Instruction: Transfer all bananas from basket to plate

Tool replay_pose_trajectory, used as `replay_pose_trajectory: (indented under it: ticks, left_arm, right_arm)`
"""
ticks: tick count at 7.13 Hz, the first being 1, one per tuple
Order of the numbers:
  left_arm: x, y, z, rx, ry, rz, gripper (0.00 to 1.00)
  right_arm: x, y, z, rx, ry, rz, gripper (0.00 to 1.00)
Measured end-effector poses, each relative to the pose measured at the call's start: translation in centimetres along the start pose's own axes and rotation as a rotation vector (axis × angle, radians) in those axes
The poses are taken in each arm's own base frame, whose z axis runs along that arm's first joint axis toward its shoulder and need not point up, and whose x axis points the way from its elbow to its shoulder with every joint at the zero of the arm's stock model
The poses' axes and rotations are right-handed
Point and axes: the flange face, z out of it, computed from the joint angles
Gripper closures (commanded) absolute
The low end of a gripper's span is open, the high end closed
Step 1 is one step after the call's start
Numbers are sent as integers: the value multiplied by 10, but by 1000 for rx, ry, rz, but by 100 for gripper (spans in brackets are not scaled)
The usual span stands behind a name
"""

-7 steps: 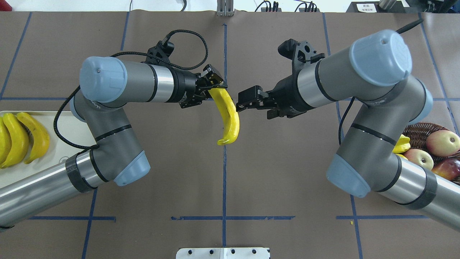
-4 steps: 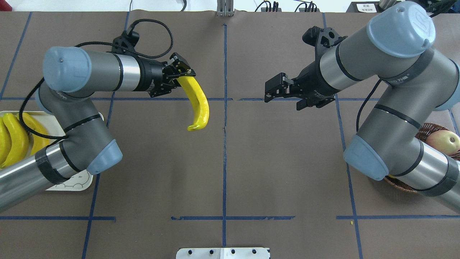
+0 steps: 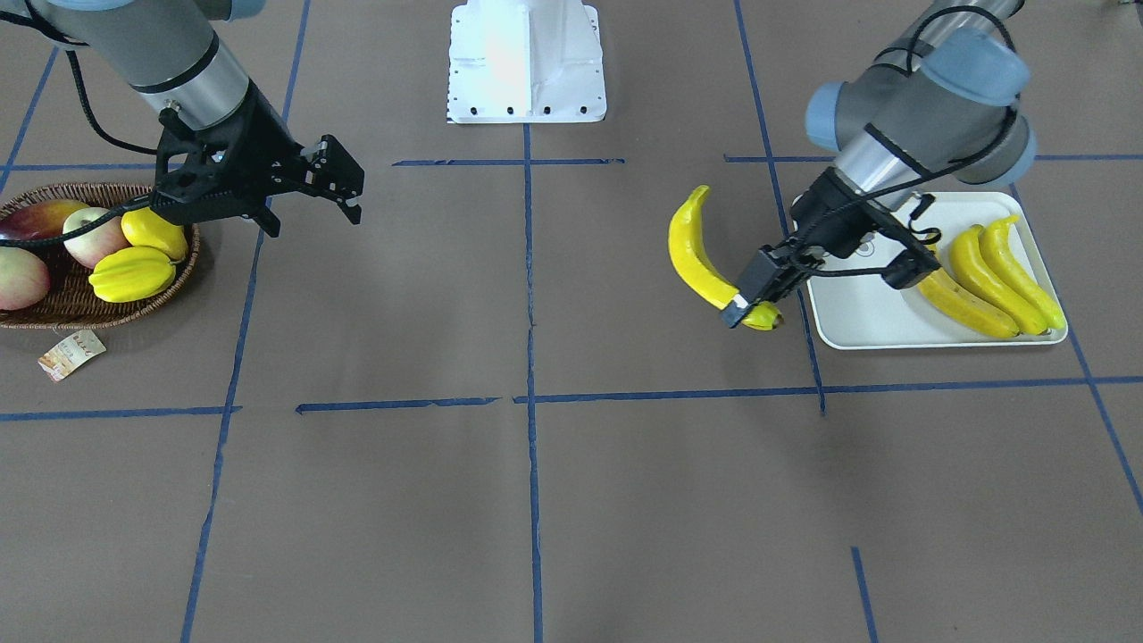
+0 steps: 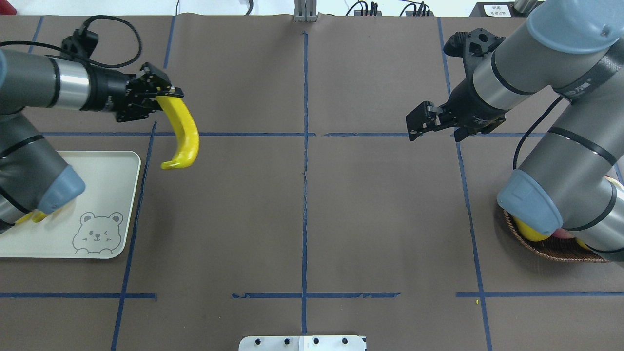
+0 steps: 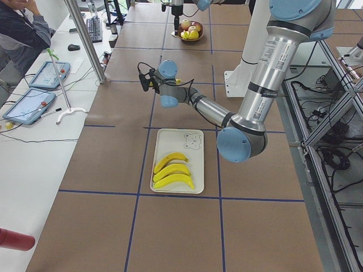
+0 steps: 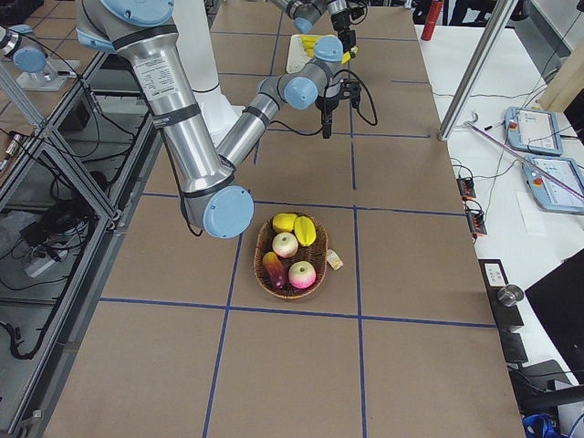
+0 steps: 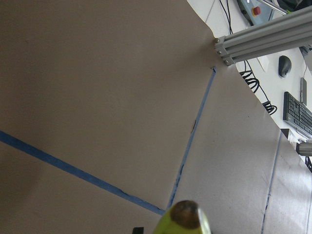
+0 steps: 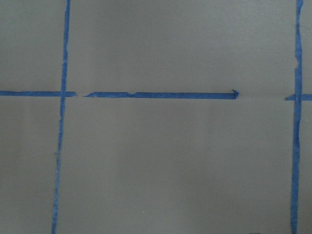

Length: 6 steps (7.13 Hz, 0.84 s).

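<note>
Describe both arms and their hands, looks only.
The left arm and right arm are grey tubes with silver sections, pale-blue joint caps and black bands. The left hand and right hand are black and two-fingered. Black cables run along both; the right arm bears white lettering.

Overhead looks down from behind the robot; front faces it — both span plate to basket. Side views run along the table, wrist views close.
</note>
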Motion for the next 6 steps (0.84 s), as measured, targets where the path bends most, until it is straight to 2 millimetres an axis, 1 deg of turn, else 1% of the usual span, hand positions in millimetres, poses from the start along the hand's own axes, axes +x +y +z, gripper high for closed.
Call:
replay_pose_trajectory:
  ticks: [1, 2, 3, 4, 6]
  left_arm:
    - [-35, -25, -27, -12, -39, 41, 100]
    - [-68, -42, -50, -24, -75, 74, 100]
    - [-98, -51, -64, -29, -95, 91, 100]
    - [-125, -57, -69, -30, -90, 96, 100]
    - [-175, -67, -67, -30, -50, 99, 100]
  right_arm:
    - [11, -1, 2, -10, 26, -27, 1]
    - [16, -1, 3, -16, 37, -40, 1]
    - [17, -1, 4, -18, 41, -45, 1]
    - [17, -1, 4, -18, 42, -47, 1]
    - [18, -1, 4, -17, 43, -48, 1]
